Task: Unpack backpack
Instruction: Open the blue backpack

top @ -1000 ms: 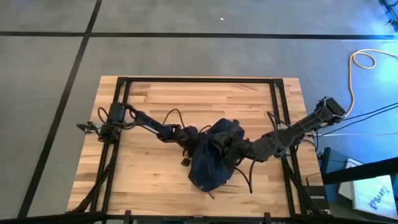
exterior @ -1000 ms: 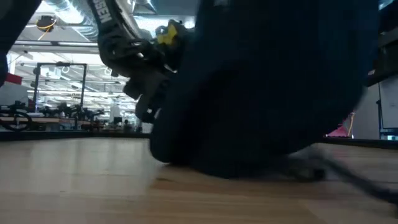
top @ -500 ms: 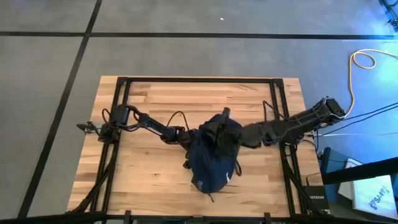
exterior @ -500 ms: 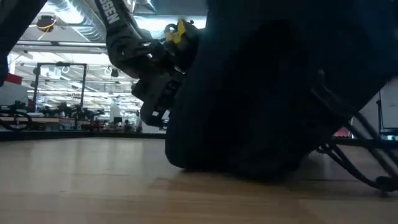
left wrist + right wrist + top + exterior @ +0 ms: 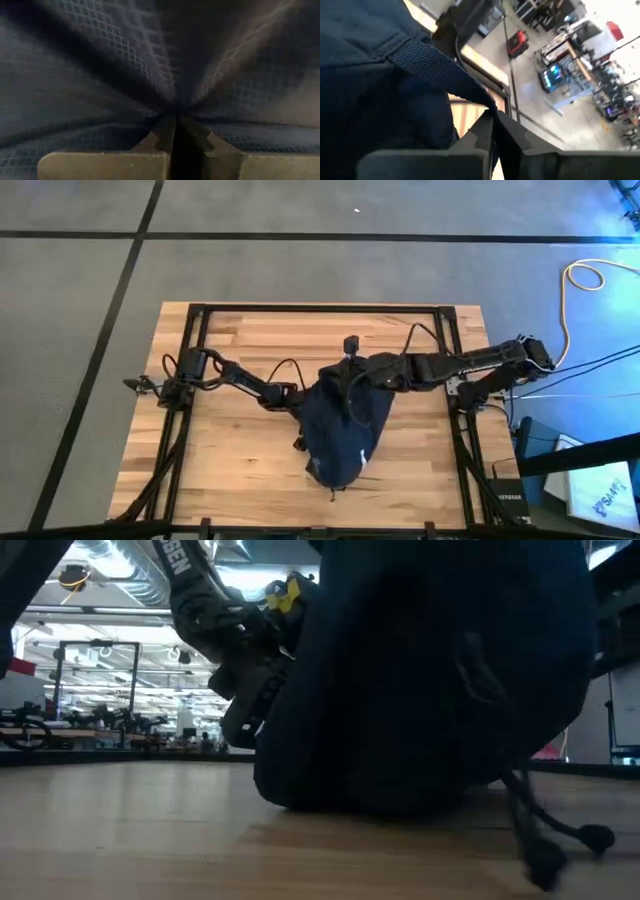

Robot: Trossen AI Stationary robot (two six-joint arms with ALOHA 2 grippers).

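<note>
The dark navy backpack [image 5: 340, 430] stands bunched up at the table's middle, its near end [image 5: 335, 472] resting on the wood. In the low view the backpack [image 5: 420, 690] fills most of the picture. My left gripper [image 5: 300, 402] is at the backpack's left side, shut on its fabric. My right gripper [image 5: 352, 370] reaches in from the right to the backpack's far end and is shut on a webbing strap. Two cords with end toggles [image 5: 565, 840] trail from the backpack onto the table. My left gripper pinches a bunch of the backpack's grid-patterned fabric [image 5: 172, 107] between its two fingers, coming about level from the table's left. Folds run out from the pinch in every direction, so the cloth there is drawn taut. My right gripper pinches the flat woven strap [image 5: 479, 102] at the backpack's far end between its two fingers. The strap runs taut from the fingers back into the backpack's body, which hangs below and rests on the table.
A black frame [image 5: 320, 308] borders the table's far and side edges. Bare wood [image 5: 230, 470] lies open near left and along the far side [image 5: 300, 335]. Cables loop off both arms above the backpack.
My right gripper has gone toward the table's far edge, still shut on the backpack. The backpack's far end has been drawn along and stretched out longer, while its near end stays on the table. The cords have dropped onto the wood. My left gripper has kept its hold.
</note>
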